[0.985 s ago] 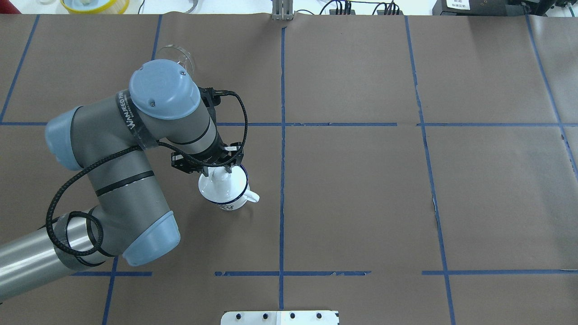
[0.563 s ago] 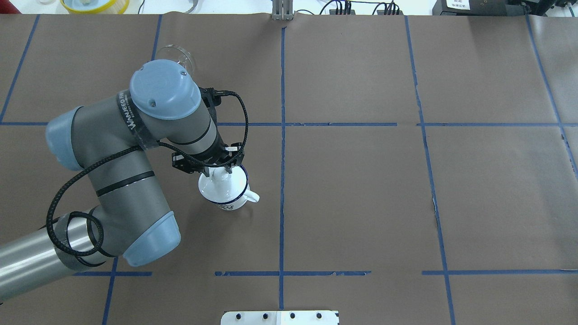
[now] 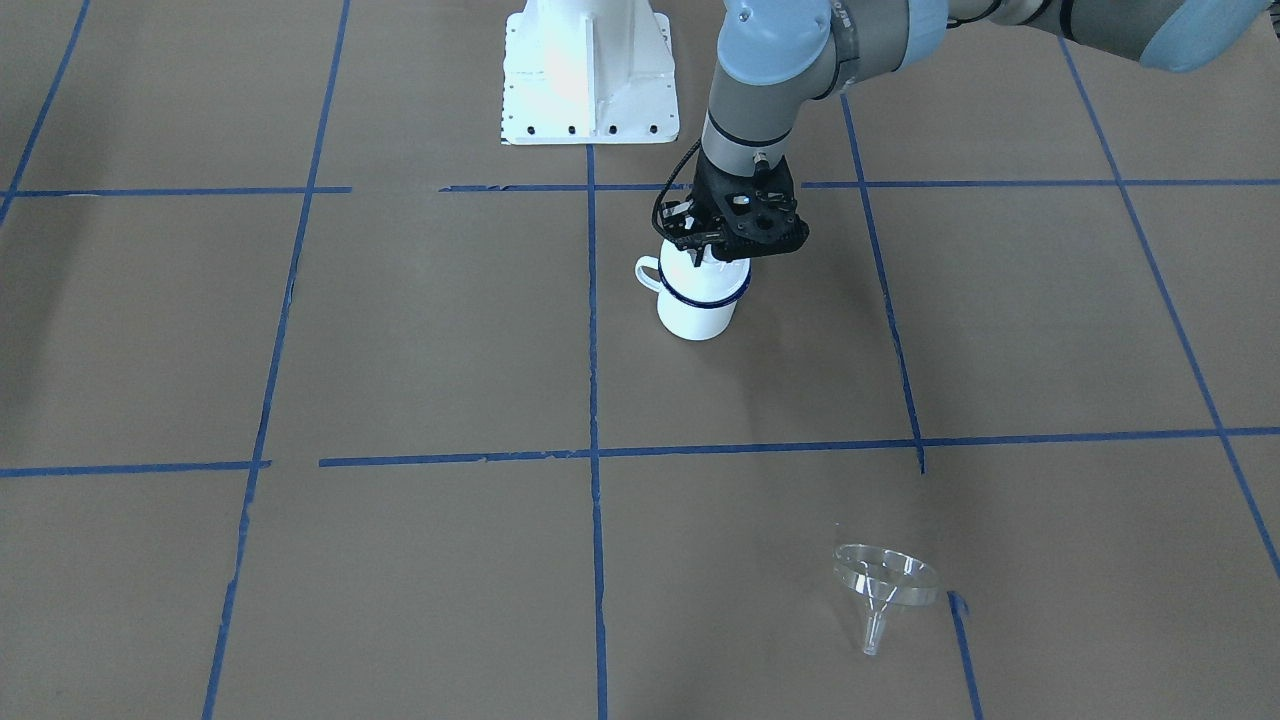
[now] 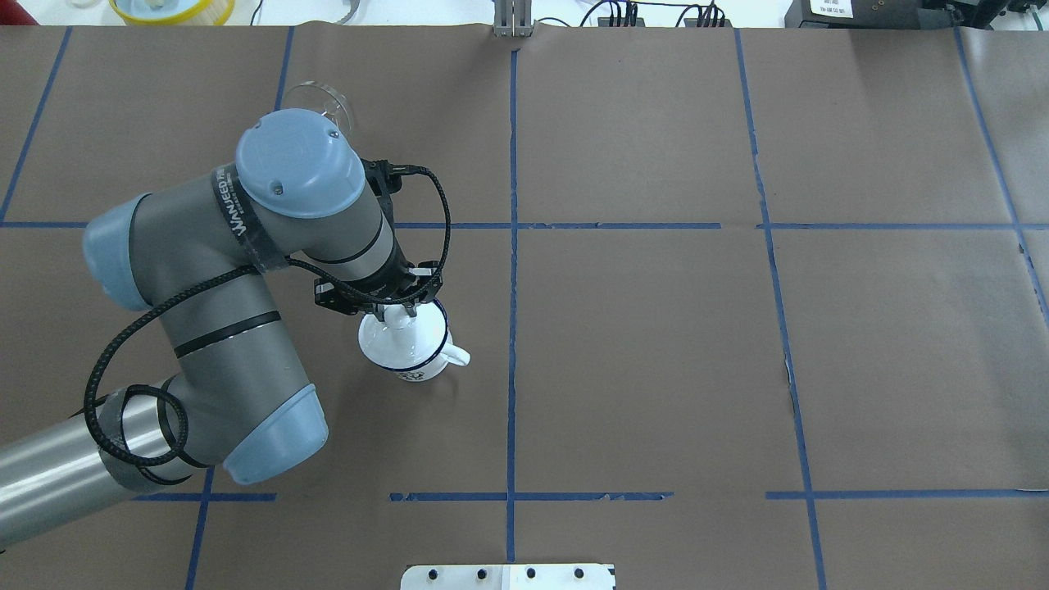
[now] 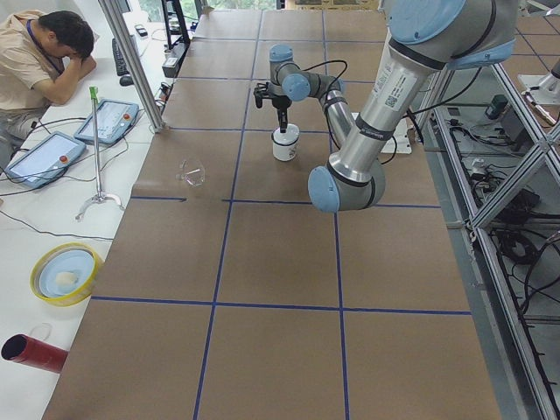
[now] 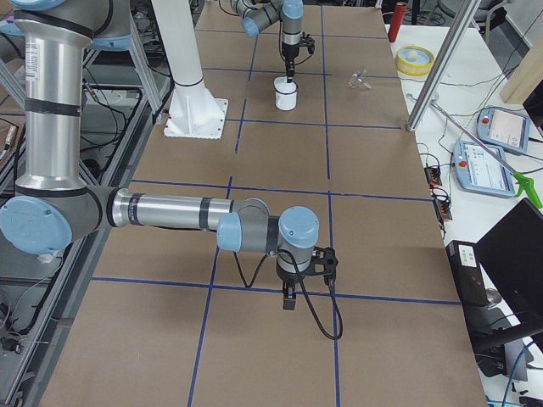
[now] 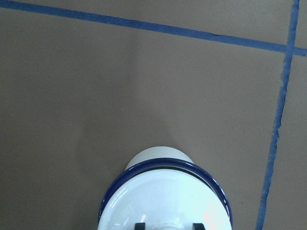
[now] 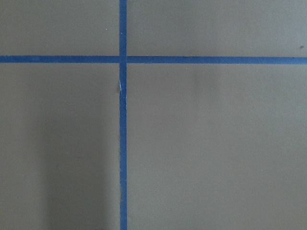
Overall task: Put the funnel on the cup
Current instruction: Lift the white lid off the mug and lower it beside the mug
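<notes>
The white enamel cup (image 4: 414,370) with a dark blue rim stands on the brown paper, handle to the right; it also shows in the front view (image 3: 697,312) and the left wrist view (image 7: 158,155). A round white knobbed lid (image 7: 163,201) covers its mouth. My left gripper (image 4: 401,308) is straight above the cup, fingers closed on the lid's knob. The clear funnel (image 3: 885,580) lies on its side far from the cup, half hidden behind my left arm in the overhead view (image 4: 324,97). My right gripper (image 6: 289,302) hangs over bare paper, open.
The robot's white base plate (image 3: 588,75) is in front of the cup. Blue tape lines (image 4: 512,246) cross the paper. A yellow bowl (image 5: 61,273) and a red cylinder (image 5: 31,352) sit off the table's left end, near a seated person (image 5: 39,57).
The left gripper and the cup under it have hardly moved. The funnel has not moved.
</notes>
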`<state>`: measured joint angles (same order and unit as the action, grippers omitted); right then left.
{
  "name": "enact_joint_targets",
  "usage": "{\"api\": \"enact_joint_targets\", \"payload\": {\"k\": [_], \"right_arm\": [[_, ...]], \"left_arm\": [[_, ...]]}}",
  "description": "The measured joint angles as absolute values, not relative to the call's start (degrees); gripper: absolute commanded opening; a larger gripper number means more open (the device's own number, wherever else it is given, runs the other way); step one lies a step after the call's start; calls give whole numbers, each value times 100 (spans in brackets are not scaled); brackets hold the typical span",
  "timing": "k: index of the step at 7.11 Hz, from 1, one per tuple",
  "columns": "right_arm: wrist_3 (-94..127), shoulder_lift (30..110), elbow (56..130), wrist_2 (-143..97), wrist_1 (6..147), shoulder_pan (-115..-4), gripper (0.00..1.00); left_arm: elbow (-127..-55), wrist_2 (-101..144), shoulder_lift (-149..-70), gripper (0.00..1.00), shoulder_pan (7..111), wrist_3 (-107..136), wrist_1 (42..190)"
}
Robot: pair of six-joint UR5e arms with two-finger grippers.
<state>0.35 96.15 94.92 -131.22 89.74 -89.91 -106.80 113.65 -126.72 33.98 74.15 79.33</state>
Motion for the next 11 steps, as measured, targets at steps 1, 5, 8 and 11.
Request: {"api": "enact_joint_targets", "payload": {"k": [1, 5, 8, 11], "right_arm": [[35, 9615, 9492, -13122, 8974, -8991, 100], [35, 9615, 9492, -13122, 8974, -8991, 100], [35, 9615, 9492, -13122, 8974, -8991, 100], [35, 9615, 9492, -13122, 8974, -8991, 100]], "left_arm": [[-10923, 11366, -12676, 0, 3472, 7402, 7825], [-11836, 11350, -12238, 0, 4331, 7263, 7761], [-12020, 11199, -10867, 0, 4469, 7129, 9176], [-11161, 10591, -10601, 0, 3934, 7621, 10168]]}}
